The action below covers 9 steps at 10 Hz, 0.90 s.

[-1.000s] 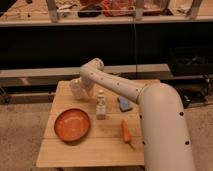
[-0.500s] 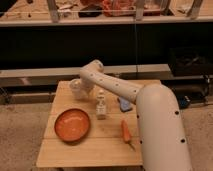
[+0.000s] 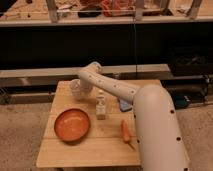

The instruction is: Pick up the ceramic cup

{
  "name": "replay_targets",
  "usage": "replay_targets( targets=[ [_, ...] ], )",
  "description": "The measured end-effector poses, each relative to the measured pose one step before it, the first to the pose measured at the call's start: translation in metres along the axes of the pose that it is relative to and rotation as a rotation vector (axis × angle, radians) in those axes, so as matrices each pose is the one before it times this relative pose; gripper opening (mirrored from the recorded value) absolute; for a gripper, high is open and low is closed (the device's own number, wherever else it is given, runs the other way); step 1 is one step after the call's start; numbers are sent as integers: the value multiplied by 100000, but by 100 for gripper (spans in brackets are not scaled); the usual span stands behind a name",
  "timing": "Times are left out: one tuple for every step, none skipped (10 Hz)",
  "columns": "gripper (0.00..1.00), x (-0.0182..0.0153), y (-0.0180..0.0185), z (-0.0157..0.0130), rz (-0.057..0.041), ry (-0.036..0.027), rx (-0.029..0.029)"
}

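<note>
Presently your gripper (image 3: pixel 80 91) sits at the ceramic cup (image 3: pixel 75 88) near the wooden table's (image 3: pixel 85 150) rear left edge, behind the orange bowl (image 3: pixel 72 125), its grasp state undeterminable; confirm firm contact, then lift vertically, clear of the small white bottle (image 3: pixel 101 107).

No readable text, labels, brands or numbers anywhere I can see. The small white bottle (image 3: pixel 101 108) on the wooden table (image 3: pixel 87 147) has no legible label from here. Orange bowl (image 3: pixel 72 125) is plain, the ceramic cup (image 3: pixel 75 89) is plain too. Nothing printed on the arm (image 3: pixel 150 120). My gripper (image 3: pixel 82 90) sits at the cup at the table's back left, no markings showing on it. Cluttered shelf (image 3: pixel 100 20) up top: nothing I can read there.
</note>
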Motion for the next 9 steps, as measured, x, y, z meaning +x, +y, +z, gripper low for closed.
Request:
replay_targets(
  targets=[
    [35, -129, -50, 146, -157, -281, 0],
    [27, -137, -23, 182, -127, -298, -54],
    [15, -233, -70, 249, -283, -342, -19],
    [6, -234, -46, -11, -481, -149, -12],
    [4, 37, 35, -323, -297, 10, -142],
    [4, 84, -281, -1173, -593, 63, -37],
    [4, 27, -340, -1176, -464, -31, -2],
    [4, -119, -495, -1297, -720, -155, -30],
    [4, -116, -280, -679, -595, -105, -10]
  ],
)
